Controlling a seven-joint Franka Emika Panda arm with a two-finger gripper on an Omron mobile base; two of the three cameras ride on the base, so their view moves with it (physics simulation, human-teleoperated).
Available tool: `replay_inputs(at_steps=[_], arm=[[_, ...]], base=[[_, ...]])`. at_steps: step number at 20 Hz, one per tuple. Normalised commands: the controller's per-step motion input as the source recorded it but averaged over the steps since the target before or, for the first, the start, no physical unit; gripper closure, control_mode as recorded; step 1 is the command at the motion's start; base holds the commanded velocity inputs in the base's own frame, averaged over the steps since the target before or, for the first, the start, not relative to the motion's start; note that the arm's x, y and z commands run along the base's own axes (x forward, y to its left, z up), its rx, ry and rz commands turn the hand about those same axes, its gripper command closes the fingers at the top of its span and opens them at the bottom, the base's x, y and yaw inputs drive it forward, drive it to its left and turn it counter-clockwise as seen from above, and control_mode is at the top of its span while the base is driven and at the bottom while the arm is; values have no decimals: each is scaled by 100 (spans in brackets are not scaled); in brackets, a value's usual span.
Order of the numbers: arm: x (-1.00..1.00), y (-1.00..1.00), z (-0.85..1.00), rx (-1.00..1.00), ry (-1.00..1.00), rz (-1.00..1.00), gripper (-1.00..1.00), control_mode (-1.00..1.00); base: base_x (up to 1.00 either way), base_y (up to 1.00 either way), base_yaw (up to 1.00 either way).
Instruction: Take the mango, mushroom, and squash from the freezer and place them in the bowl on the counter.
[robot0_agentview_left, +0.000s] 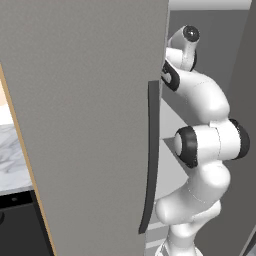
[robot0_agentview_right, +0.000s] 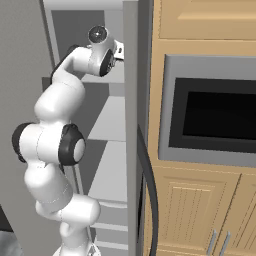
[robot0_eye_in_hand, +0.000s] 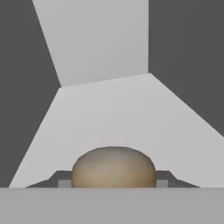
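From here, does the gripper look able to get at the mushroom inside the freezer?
Probably yes, it seems already there. In the hand view the mushroom sits between the gripper's fingers, which appear shut on it. The freezer door stands open and the shelf around it is bare.

**Rendered home kitchen**

Tall grey freezer (robot0_agentview_left: 90, 125), door open, long dark handle (robot0_agentview_left: 150, 160), pale shelves (robot0_agentview_right: 112, 170) inside. Built-in oven (robot0_agentview_right: 215, 117) set in light wood cabinets (robot0_agentview_right: 200, 210) with panelled doors. White marble worktop (robot0_agentview_left: 12, 155) with grey veins at left.
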Motion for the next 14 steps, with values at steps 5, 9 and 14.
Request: replay_inputs(at_steps=[5,9,14], arm=[[-84,0,15,0,-14,0,100,-100],[-100,1,12,0,-10,0,100,-100],[-100,2,14,0,-1,0,100,-100]], base=[[0,0,0],[0,0,0],[0,0,0]])
